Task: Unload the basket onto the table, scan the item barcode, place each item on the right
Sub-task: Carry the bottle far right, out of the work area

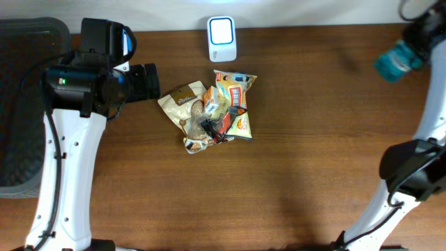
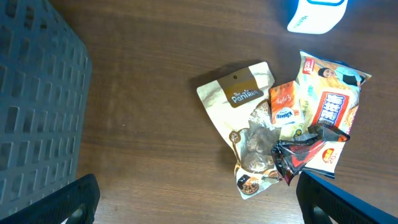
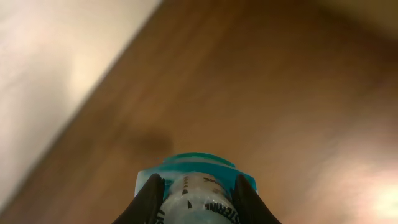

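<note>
Brown wooden table (image 1: 313,153), dark grey slatted plastic basket (image 1: 21,104) at its left; left gripper (image 2: 199,205) spread wide, right gripper (image 3: 198,202) clamped on a teal-capped white packet (image 3: 194,167).

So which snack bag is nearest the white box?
The yellow-and-orange bag, the upper right one, lies just below the white box; the tan pouch lies farther left.

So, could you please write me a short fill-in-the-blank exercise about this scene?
The right gripper is shut on a white item with a ___ top.
The left gripper has its jaws ___.
The dark grey slotted plastic basket sits on the robot's ___ side.
Missing words: teal; open; left.
</note>
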Motion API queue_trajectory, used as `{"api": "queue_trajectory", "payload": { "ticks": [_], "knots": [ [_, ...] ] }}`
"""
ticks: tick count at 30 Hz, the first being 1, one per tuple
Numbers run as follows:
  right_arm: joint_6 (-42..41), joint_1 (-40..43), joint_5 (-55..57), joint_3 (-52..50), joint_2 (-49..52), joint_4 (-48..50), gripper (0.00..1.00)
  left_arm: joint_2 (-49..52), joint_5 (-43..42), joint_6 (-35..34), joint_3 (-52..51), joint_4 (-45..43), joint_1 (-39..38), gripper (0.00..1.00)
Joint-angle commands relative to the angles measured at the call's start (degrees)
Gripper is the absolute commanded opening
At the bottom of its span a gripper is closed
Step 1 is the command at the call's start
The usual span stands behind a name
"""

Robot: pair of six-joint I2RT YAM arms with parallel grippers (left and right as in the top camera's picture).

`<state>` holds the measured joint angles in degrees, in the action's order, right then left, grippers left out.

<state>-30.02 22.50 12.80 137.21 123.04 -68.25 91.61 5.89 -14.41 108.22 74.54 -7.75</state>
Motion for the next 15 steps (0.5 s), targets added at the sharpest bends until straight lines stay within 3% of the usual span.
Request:
{"api": "queue_trajectory", "payload": {
  "ticks": [1,15],
  "knots": [
    [4.79,4.70,5.97,0.87,-0.33,0.31,0.04,0.22,0.39,-0.55,0.35,0.11,0.39,0.99],
    [4.98,20.76,5.90,-0.04,10.51,4.52,0.05,0.22,0.39,-0.55,0.35,0.11,0.39,0.99]
  ]
}}
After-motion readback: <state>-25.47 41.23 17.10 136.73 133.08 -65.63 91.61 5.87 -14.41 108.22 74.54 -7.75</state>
